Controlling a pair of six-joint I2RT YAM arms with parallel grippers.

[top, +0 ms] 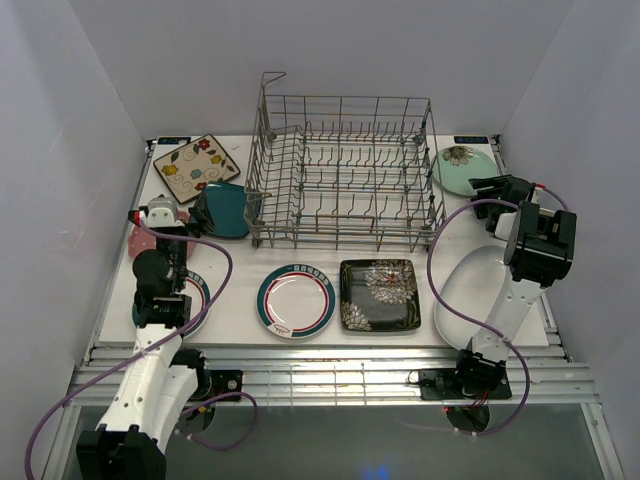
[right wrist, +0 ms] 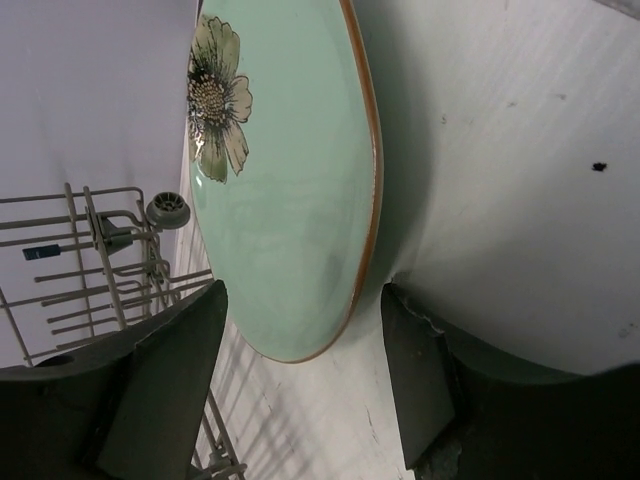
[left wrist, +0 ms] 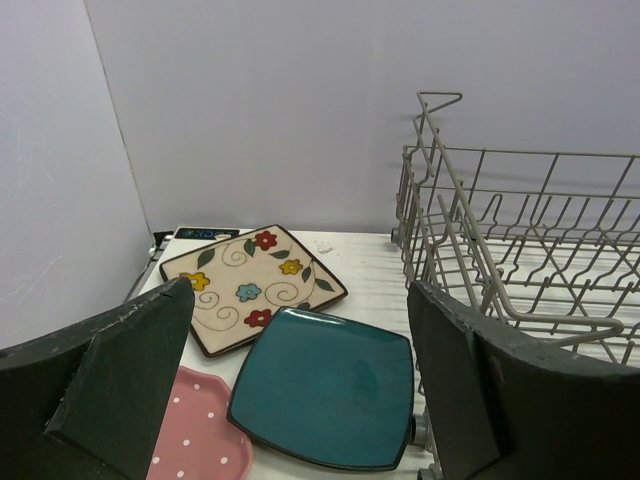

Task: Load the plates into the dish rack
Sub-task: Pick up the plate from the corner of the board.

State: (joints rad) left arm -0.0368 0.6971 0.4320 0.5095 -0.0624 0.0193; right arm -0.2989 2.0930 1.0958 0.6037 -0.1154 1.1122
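The grey wire dish rack point(top: 345, 170) stands empty at the back middle. Left of it lie the cream floral square plate point(top: 196, 166), the teal square plate point(top: 228, 210) and the pink dotted plate point(top: 139, 241), half hidden by my arm. My left gripper point(top: 198, 212) is open above the teal plate point(left wrist: 325, 385). At the front are a green-rimmed round plate point(top: 296, 301), the black floral square plate point(top: 379, 294) and the plain white plate point(top: 470, 288). My right gripper point(top: 488, 187) is closing on the near rim of the mint round plate point(right wrist: 280, 190).
A second green-rimmed plate point(top: 197, 300) lies partly under my left arm. In the left wrist view the rack point(left wrist: 520, 240) rises close on the right, beside the cream plate point(left wrist: 250, 285) and the teal plate point(left wrist: 195, 435). White walls enclose the table on three sides.
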